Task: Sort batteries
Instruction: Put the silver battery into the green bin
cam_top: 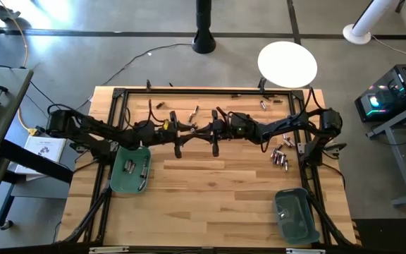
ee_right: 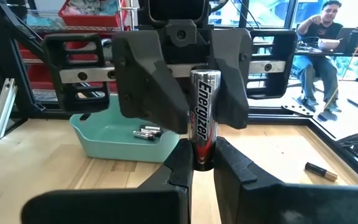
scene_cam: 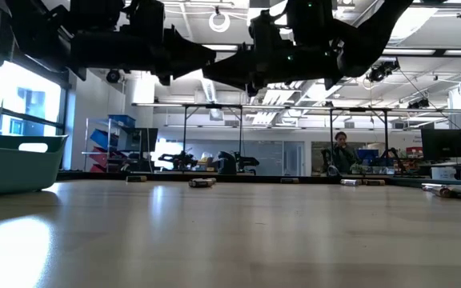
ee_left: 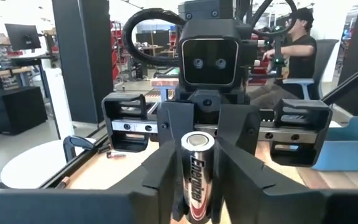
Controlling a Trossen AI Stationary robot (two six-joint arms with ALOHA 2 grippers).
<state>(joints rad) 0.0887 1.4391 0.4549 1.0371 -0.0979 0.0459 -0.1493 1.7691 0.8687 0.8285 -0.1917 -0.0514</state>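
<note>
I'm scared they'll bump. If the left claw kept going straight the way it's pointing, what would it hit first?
Probably the right claw, facing it head-on. Both seem to pinch the same battery between them, so there's hardly any room, though depth is hard to judge.

The high view looks straight down on the whole tabletop point(cam_top: 210, 190). The low view sits at tabletop height, facing level across into the room. Each wrist view looks close along its own fingers at the other arm; both share one upright battery point(ee_left: 197, 174).
</note>
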